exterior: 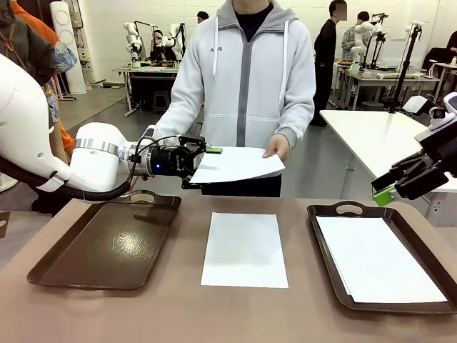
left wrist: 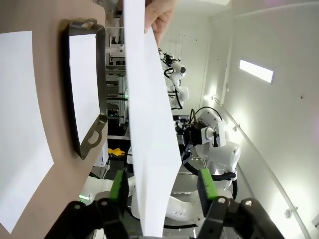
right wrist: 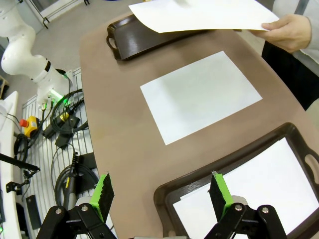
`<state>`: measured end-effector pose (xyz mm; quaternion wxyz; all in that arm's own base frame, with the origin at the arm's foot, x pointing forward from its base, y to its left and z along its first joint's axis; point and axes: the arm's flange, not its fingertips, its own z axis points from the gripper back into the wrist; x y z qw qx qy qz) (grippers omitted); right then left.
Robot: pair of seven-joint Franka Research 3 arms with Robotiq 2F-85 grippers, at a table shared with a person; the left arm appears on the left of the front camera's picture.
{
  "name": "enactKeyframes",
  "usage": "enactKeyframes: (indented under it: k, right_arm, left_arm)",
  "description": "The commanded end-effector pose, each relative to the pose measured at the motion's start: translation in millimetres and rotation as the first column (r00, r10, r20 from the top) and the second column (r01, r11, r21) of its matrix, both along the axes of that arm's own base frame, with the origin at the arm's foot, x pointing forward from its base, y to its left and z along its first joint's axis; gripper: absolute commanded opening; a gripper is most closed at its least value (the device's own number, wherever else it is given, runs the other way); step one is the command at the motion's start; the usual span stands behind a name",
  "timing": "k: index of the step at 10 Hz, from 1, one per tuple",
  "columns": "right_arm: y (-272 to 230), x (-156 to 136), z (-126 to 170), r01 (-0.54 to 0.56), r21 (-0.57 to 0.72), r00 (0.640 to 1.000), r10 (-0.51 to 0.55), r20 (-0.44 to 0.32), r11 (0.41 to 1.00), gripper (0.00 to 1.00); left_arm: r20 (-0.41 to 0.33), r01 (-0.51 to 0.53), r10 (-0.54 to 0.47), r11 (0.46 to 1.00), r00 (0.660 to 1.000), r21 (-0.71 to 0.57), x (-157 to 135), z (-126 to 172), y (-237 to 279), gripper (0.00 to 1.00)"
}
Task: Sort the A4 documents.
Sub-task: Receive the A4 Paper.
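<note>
Left gripper (exterior: 203,168): raised above the far edge of the table (exterior: 178,314), beyond the left tray, pointing toward the middle; one finger stands above the held sheet's edge and one below it; in the left wrist view a gap shows between each green pad and the paper, so the jaws stand apart and nothing is clamped
Held sheet (exterior: 239,163): one white A4 document, in the air over the far side of the table, roughly level and slightly bowed; its left end lies between the left gripper's fingers
Person's hand (exterior: 277,148): pinches the held sheet at its right corner; the person stands at the far side of the table
Middle sheet (exterior: 245,249): a white A4 document lying flat on the bare table between the two trays, touching neither
Left tray (exterior: 107,246): dark brown, handled, on the table's left side; its glossy bottom is bare
Right tray (exterior: 325,214): dark brown, handled, on the table's right side
Tray paper (exterior: 378,261): white A4 paper lying flat inside the right tray; a second edge seems to show beneath the top sheet
Right gripper (exterior: 385,187): in the air at the table's right side, above the right tray; fingers spread wide, nothing between them
</note>
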<state>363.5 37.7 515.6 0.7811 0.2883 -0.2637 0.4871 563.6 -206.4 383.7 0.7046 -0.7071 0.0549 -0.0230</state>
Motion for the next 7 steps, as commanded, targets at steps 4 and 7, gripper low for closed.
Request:
enactKeyframes:
  k: [4, 7]
  right_arm:
    - [1.0, -0.8, -1.4, -0.006, -0.003, 1.0, 0.006, -0.004, 1.0, 1.0]
    - [1.0, -0.8, -1.4, -0.006, -0.003, 1.0, 0.006, -0.004, 1.0, 1.0]
  left_arm:
    - [0.009, -0.014, 0.013, 1.0, 1.0, 0.017, 1.8, 2.1, 3.5, 0.38]
    - [0.012, -0.021, 0.02, 1.0, 1.0, 0.015, 4.2, 1.4, 3.2, 0.04]
